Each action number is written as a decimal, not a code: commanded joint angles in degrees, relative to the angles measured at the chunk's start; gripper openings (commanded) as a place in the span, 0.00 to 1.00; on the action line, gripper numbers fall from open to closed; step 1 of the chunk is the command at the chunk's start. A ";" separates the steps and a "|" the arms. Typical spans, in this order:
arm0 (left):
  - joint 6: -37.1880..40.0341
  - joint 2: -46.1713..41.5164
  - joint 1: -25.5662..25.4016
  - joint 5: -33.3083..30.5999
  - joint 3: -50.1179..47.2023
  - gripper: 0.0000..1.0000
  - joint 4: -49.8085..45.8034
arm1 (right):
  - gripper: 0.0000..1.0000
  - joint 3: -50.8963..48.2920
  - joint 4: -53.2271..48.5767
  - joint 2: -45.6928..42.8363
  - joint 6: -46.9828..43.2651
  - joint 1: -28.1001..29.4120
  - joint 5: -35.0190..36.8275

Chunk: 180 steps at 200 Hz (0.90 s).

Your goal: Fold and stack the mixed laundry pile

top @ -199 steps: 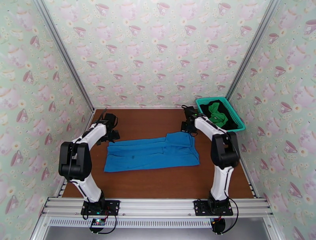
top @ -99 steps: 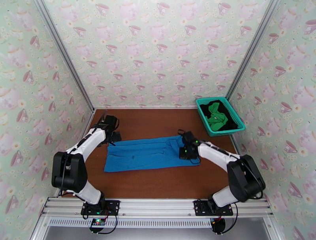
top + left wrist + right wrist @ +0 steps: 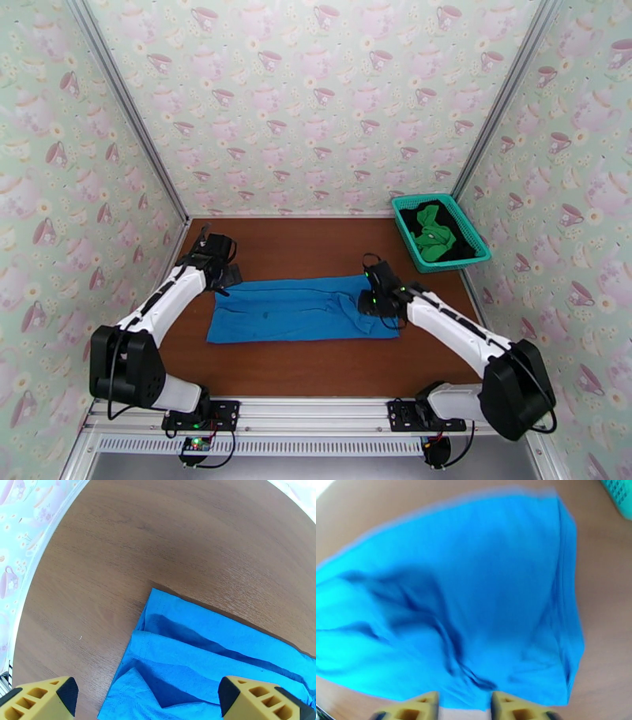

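Note:
A bright blue shirt [image 3: 292, 309] lies flattened in a long strip across the middle of the brown table [image 3: 308, 363]. My right gripper [image 3: 373, 305] hovers low over the shirt's right end. In the blurred right wrist view its jaws [image 3: 465, 707] stand a little apart, and the blue cloth [image 3: 466, 598] reaches down between them. My left gripper [image 3: 221, 270] is wide open just off the shirt's back left corner [image 3: 158, 598], holding nothing [image 3: 146, 701]. The green garment [image 3: 433, 233] and the black one [image 3: 460, 246] lie in the teal basket.
The teal lattice basket [image 3: 406, 234] stands at the back right corner of the table. Patterned walls close in the left, back and right sides. Bare wood [image 3: 316, 245] lies behind the shirt and in front of it.
My right arm swung from beside the basket forward and down onto the shirt's right end, which now looks narrower and rumpled. Its jaws have just begun to part. The left arm shifted slightly.

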 commanded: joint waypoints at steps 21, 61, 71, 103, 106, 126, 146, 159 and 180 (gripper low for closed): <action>-0.21 0.39 -0.19 -1.79 2.00 1.00 -0.84 | 0.00 11.66 2.92 17.68 -1.91 -0.79 1.09; 0.61 -2.01 -0.19 -2.65 3.18 1.00 -1.85 | 0.00 6.64 6.96 20.16 0.64 3.92 -3.50; 0.66 -2.52 -0.14 -2.59 3.43 1.00 -2.10 | 0.00 4.16 8.29 18.66 1.98 5.76 -3.76; 0.55 -3.50 -0.15 -2.33 4.38 1.00 -2.43 | 0.00 -2.24 10.46 15.55 6.45 12.15 0.27; 0.53 -3.54 -0.17 -2.39 4.42 1.00 -2.44 | 0.00 -2.50 10.48 15.60 6.73 12.53 0.82; 0.53 -3.62 -0.18 -2.24 4.34 1.00 -2.18 | 0.00 -3.64 10.99 17.48 8.31 14.00 2.84; 0.66 -3.07 -0.16 -2.08 4.08 1.00 -2.17 | 0.00 -2.87 10.15 19.13 8.54 13.97 3.24; 0.86 -2.88 -0.15 -2.51 3.83 1.00 -2.26 | 0.06 -1.75 7.46 17.97 8.49 13.83 4.88; 1.07 -2.90 -0.19 -2.82 3.68 1.00 -2.44 | 0.32 -0.87 1.61 13.06 7.94 11.95 8.22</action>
